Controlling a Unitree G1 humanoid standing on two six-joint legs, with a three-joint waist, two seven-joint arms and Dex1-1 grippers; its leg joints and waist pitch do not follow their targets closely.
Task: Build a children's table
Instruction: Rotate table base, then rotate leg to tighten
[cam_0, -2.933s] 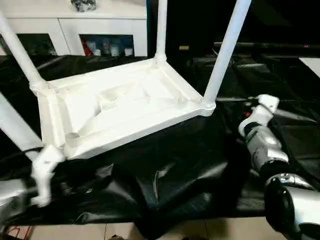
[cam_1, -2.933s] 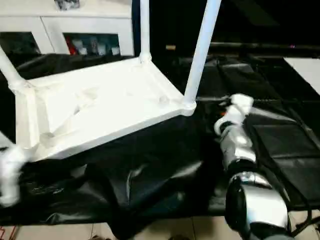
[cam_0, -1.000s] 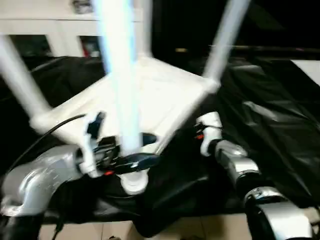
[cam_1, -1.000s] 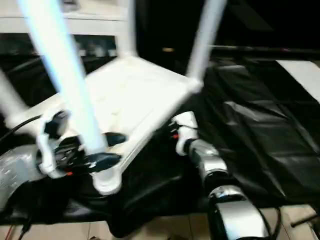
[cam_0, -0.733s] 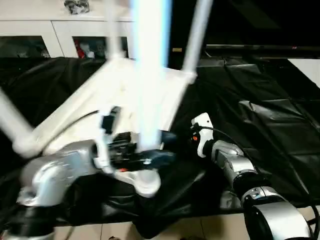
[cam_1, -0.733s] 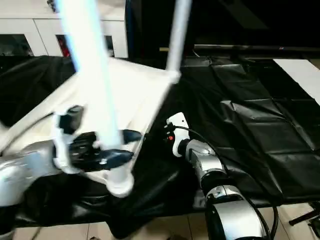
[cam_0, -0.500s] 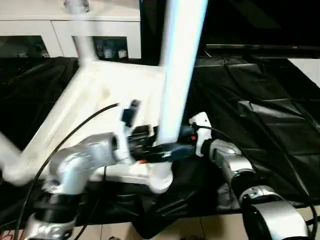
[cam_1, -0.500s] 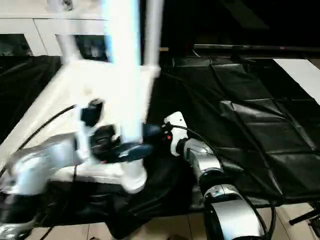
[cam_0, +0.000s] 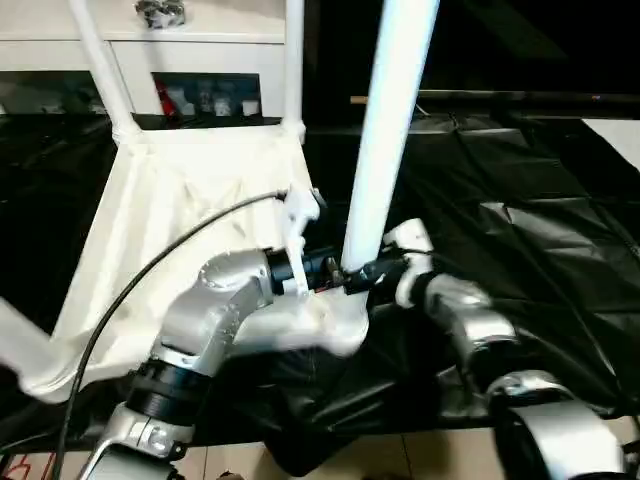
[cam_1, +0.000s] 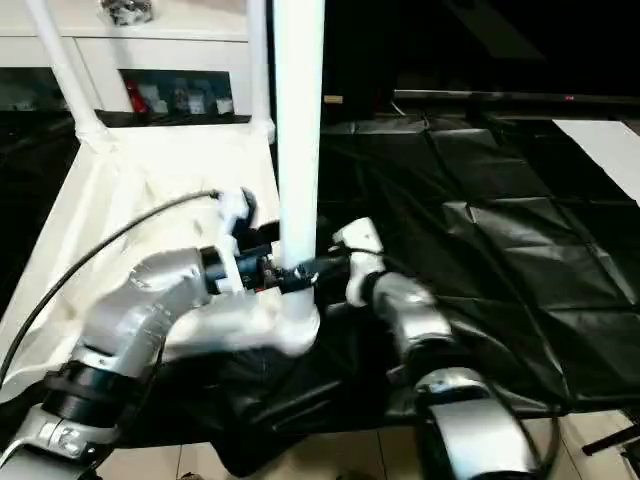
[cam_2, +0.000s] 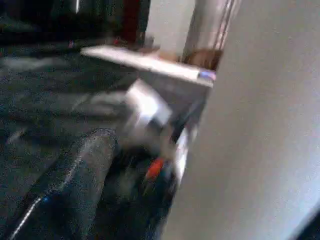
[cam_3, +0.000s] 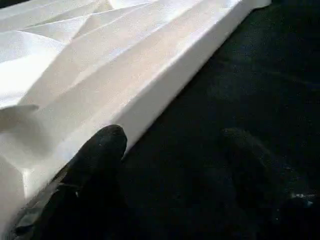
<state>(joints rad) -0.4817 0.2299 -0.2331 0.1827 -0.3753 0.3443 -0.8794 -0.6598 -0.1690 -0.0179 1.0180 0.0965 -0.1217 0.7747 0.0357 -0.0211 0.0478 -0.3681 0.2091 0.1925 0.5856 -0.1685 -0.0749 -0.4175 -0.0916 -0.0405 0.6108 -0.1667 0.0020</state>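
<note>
The children's table lies upside down on a black sheet, its white ribbed underside (cam_0: 170, 210) facing up and its legs standing up from the corners. My left arm reaches across the top. My left gripper (cam_0: 345, 276) is shut on the base of the near right leg (cam_0: 385, 150), which appears as a broad white surface (cam_2: 270, 150) in the left wrist view. My right gripper (cam_0: 378, 270) is open just right of that leg's socket. One of its black fingers (cam_3: 100, 150) rests against the top's rim (cam_3: 165, 85), with black sheet between the fingers.
A white glass-door cabinet (cam_0: 200, 55) stands behind the table. The black sheet (cam_0: 520, 200) spreads wrinkled to the right and front. A black cable (cam_0: 150, 270) loops over my left forearm. Pale floor (cam_0: 400, 455) lies along the near edge.
The table has turned on the sheet: the gripped leg and its corner swung right, and the far legs came round to the back left. My right gripper closed in beside the leg's base.
</note>
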